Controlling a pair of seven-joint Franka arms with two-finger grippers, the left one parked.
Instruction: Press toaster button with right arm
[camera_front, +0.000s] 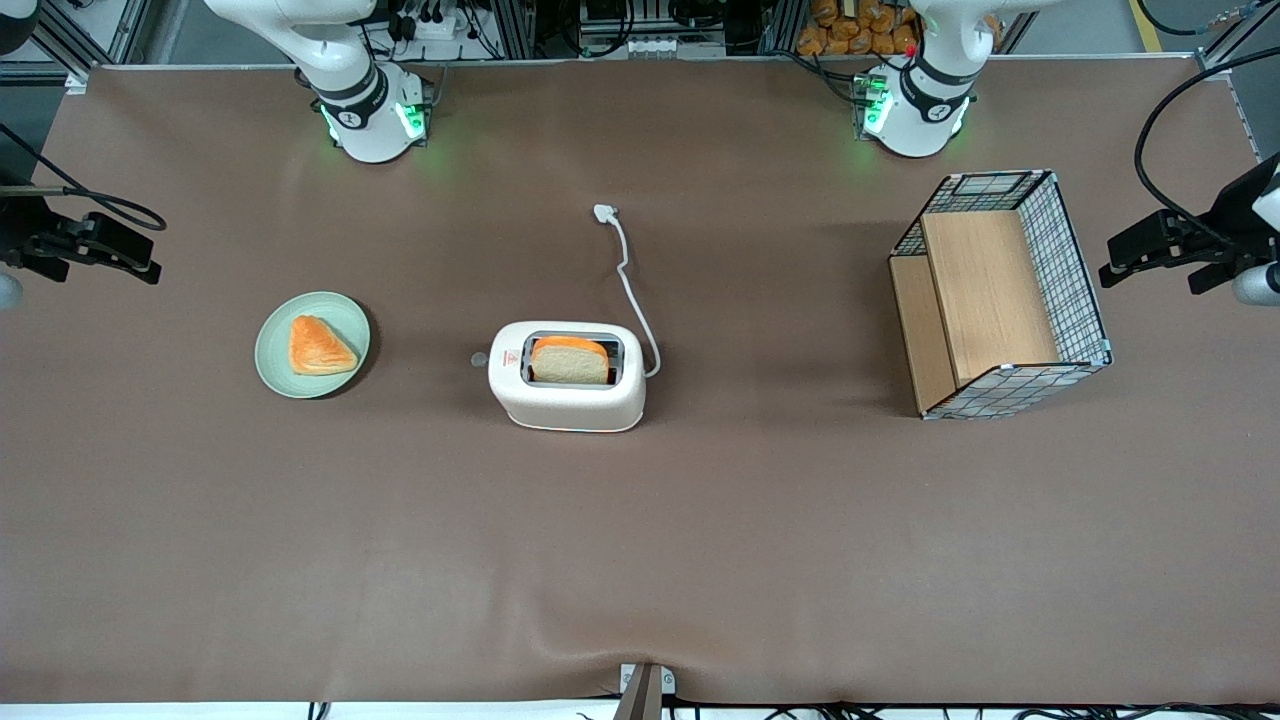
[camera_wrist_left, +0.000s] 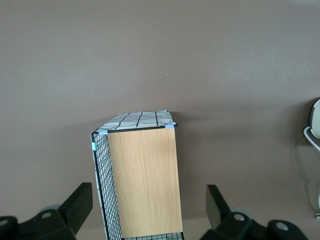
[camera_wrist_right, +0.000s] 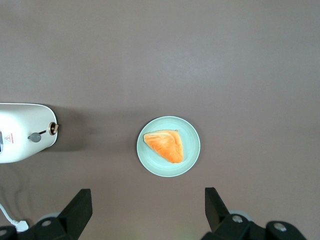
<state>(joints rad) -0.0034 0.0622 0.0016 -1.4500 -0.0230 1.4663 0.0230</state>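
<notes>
The cream-white toaster (camera_front: 566, 400) stands mid-table with a bread slice (camera_front: 570, 362) in its top slot, and its white cord (camera_front: 632, 280) trails away from the front camera. Its narrow end face points toward the working arm's end of the table. On that face the right wrist view shows the toaster button (camera_wrist_right: 35, 137), a small grey knob. The right arm's gripper (camera_front: 135, 262) hangs high above the table at the working arm's end, well away from the toaster (camera_wrist_right: 22, 132). The gripper (camera_wrist_right: 147, 194) is open and holds nothing.
Between the gripper and the toaster lies a pale green plate (camera_front: 275, 372) with an orange pastry (camera_front: 320, 345) on it. A wire basket with wooden shelves (camera_front: 1080, 290) stands toward the parked arm's end. The arm bases (camera_front: 370, 120) are at the back.
</notes>
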